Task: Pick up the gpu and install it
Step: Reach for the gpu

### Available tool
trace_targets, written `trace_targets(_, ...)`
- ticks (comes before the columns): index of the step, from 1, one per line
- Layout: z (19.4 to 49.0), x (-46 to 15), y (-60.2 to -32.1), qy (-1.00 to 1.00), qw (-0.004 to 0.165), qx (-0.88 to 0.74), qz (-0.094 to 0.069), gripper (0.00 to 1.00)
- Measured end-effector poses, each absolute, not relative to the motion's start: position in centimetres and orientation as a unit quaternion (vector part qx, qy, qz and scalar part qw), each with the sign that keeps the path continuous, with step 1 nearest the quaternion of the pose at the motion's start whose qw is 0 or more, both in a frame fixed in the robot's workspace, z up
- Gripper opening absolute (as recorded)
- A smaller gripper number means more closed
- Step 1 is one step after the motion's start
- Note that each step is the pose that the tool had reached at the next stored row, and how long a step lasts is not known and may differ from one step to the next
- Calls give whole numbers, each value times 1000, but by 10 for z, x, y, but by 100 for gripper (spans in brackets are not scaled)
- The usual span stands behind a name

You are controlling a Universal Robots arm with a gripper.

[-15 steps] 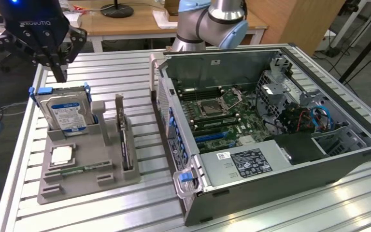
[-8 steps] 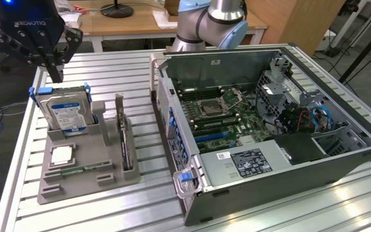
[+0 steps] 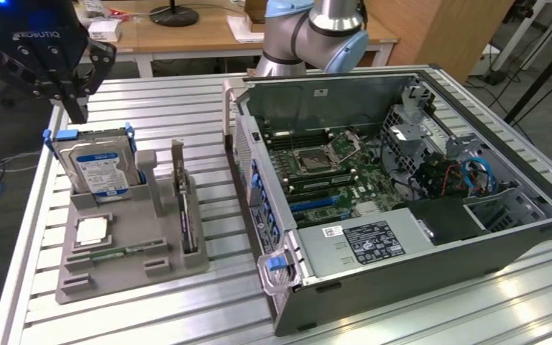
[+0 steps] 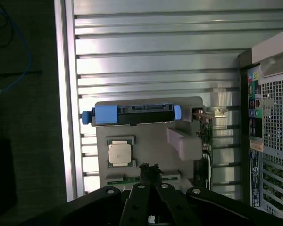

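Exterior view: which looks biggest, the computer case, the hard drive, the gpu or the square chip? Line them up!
1. computer case
2. hard drive
3. gpu, seen edge-on, so it's a close call with the hard drive
4. square chip, smallest

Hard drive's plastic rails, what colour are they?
Blue; the hard drive's rails show best in the wrist view.

A: Count the parts in the grey plastic tray (image 3: 123, 277)?
B: One blue-labelled silver hard drive (image 3: 98, 171), one thin dark-green gpu card (image 3: 186, 212), one square silver processor (image 3: 92, 231), one narrow green memory stick (image 3: 113, 253).
A: Towers?
B: One open grey metal computer case (image 3: 420, 277).
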State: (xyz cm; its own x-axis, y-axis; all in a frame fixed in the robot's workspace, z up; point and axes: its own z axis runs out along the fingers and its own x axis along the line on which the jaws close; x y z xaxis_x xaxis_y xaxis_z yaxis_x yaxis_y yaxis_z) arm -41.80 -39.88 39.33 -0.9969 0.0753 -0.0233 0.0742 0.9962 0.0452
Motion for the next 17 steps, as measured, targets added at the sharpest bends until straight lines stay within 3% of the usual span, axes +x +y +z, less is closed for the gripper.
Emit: trace_targets(17,393,-433,-399,999,12,37,22,11)
